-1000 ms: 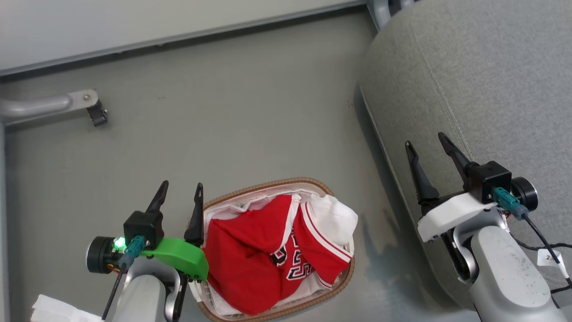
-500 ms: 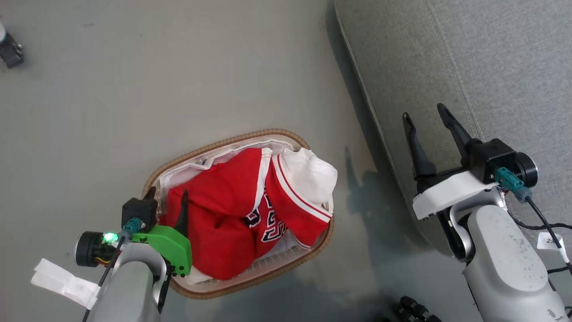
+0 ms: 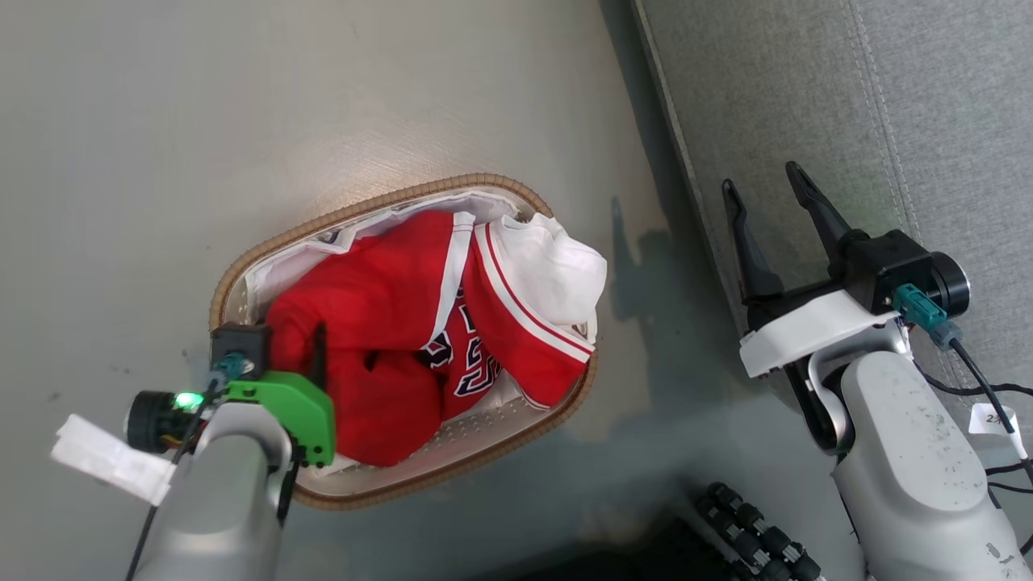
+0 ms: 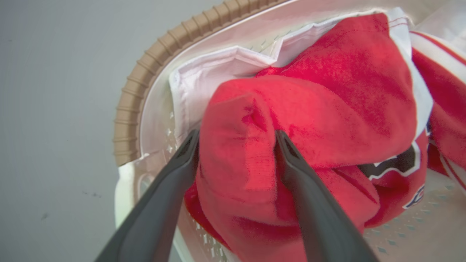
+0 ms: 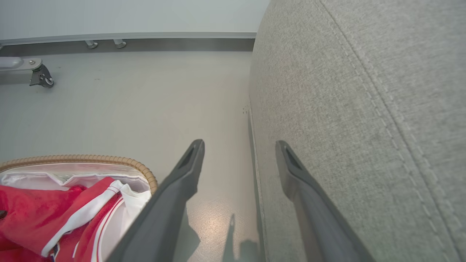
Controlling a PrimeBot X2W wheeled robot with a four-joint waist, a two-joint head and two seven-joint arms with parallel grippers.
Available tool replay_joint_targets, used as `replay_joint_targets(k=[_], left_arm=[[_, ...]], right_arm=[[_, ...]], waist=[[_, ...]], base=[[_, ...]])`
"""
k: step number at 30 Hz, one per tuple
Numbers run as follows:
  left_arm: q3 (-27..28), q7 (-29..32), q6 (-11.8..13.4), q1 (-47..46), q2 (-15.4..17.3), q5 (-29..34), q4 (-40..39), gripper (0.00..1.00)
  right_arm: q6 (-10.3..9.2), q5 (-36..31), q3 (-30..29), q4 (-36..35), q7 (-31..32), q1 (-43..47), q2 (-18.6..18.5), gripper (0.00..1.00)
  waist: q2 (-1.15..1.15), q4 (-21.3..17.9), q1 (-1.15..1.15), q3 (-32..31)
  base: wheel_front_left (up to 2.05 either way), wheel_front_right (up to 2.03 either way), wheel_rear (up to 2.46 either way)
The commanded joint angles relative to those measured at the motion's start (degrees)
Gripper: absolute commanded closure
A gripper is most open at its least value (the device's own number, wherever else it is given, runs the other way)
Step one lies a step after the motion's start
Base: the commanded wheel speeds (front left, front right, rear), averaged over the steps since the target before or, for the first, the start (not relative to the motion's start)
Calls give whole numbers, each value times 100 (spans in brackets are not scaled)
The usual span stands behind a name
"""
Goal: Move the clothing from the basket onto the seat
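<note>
Grey smooth floor lies under everything. On it sits the oval white plastic basket with a brown woven rim. The red sports clothing with a black 23 on it is piled inside the basket, on a thin white sheet. The left end effector is down in the basket. Its two dark fingers are wide apart, one on each side of a lump of red cloth. The right end effector is wide too and holds nothing. It hangs at the edge of the big grey cloth seat, near the basket.
</note>
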Motion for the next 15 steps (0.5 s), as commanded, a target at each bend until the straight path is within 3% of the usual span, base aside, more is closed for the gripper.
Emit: replay_joint_targets(k=[1, 12, 14, 15], left_arm=[[-121, -4, -14, -122, -64, -69, 16, 0], [-1645, -4, -17, -233, -190, -919, 244, 0], [-1913, -4, -17, -208, -150, -1176, 343, 100], [-1991, -4, -18, -176, -124, -1284, 386, 100]], right_arm=[[-4, -45, 12, -22, -23, -90, 10, 0], [-4, -31, 112, 35, -23, -147, 52, 0], [-4, -10, 143, 64, -23, -141, 70, 0], [-4, -6, 149, 81, -23, -130, 71, 0]], waist=[[22, -8, -1, 74], [22, -9, -1, 130], [22, -20, -1, 51], [22, -20, -1, 6]], base=[[0, 0, 0], [0, 0, 0], [0, 0, 0], [0, 0, 0]])
